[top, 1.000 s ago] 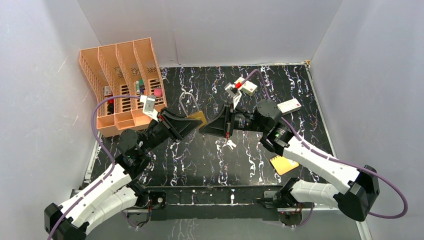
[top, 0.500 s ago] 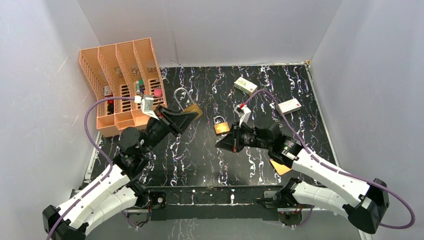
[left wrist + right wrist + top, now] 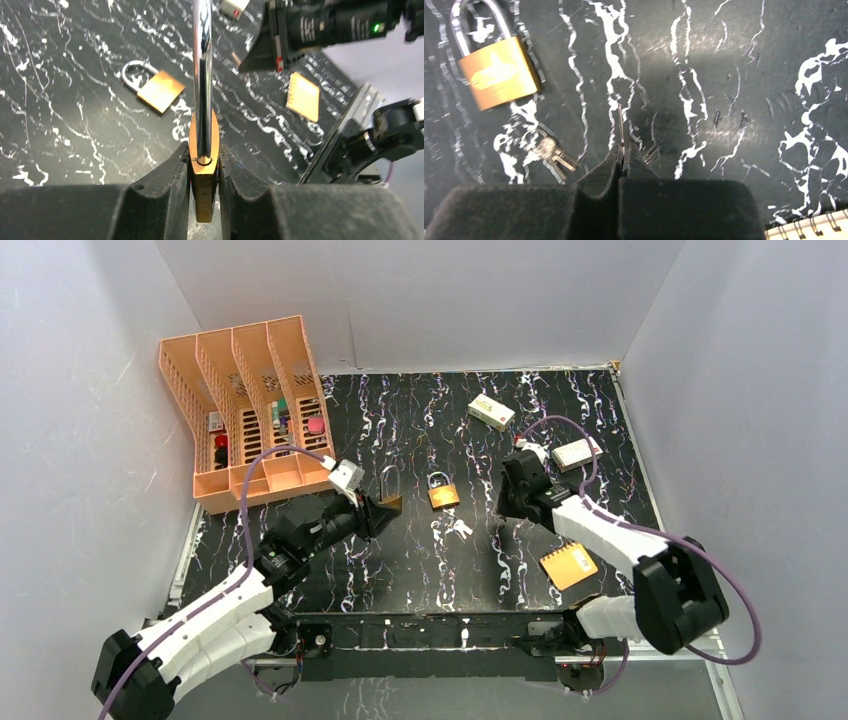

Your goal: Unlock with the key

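left claw (image 3: 204, 159) clenched on the body of a brass padlock (image 3: 204, 196). we see the padlock edge-on between the fingers (image 3: 165, 185), its steel shackle pointing away from the wrist. right claw (image 3: 622, 156) clenched tip to tip and aimed down at the black marbled worktop (image 3: 400, 410). a thin metal sliver stands out from between its tips; we cannot tell what it is. a small silver bunch of keys lies flat on the worktop near the right claw and is touched by neither claw. close by the bunch lies a smaller brass padlock (image 3: 494, 70), flat on its side. farther out we note an orange spiral notebook (image 3: 568, 566) beside the right arm, two white boxes (image 3: 491, 411) toward the far edge, and an orange file rack (image 3: 240, 390) at the far left.
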Robot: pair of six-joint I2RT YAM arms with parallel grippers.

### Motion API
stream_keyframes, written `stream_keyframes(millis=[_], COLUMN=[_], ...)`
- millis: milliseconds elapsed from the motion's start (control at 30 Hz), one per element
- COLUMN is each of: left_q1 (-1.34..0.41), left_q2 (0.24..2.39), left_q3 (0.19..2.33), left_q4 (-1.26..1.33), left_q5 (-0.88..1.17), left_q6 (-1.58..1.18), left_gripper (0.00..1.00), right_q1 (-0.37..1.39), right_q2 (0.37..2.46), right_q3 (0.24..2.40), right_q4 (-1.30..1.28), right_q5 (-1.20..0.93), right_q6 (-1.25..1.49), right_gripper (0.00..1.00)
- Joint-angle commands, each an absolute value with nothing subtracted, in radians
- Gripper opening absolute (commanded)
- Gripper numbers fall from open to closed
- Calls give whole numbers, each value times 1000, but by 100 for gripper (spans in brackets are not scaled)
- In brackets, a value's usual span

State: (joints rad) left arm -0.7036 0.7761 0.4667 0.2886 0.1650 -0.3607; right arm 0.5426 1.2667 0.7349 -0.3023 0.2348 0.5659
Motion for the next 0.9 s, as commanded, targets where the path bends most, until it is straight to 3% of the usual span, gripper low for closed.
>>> stream_keyframes(millis=[0, 33, 200, 367, 500, 700, 867], left_q1=[-704, -705, -708, -709, -709, -709, -708], left_q2=[785, 804, 892, 901, 888, 797, 661], left_q3=[453, 454, 455, 432, 425, 409, 388], left_q4=[417, 413, 408, 452, 445, 407, 340], left_q5=[205, 217, 266, 280, 258, 226, 208], left_q6=[-244, -211, -94, -69, -102, -238, -305], left_gripper=[0, 0, 0, 0, 0, 0, 0], right_q1=[496, 489, 486, 489, 556, 720, 753], right_q2=[1365, 1388, 1413, 1325, 1325, 1510, 1521], right_q3=[794, 806, 845, 877, 903, 1032, 1037], right_q4=[-197, -199, -228, -265, -251, -344, -275], right_q5=[235, 215, 196, 125, -8, 99, 82], right_q6=[487, 476, 462, 421, 341, 299, 321], right_gripper=[0, 0, 38, 52, 51, 46, 47])
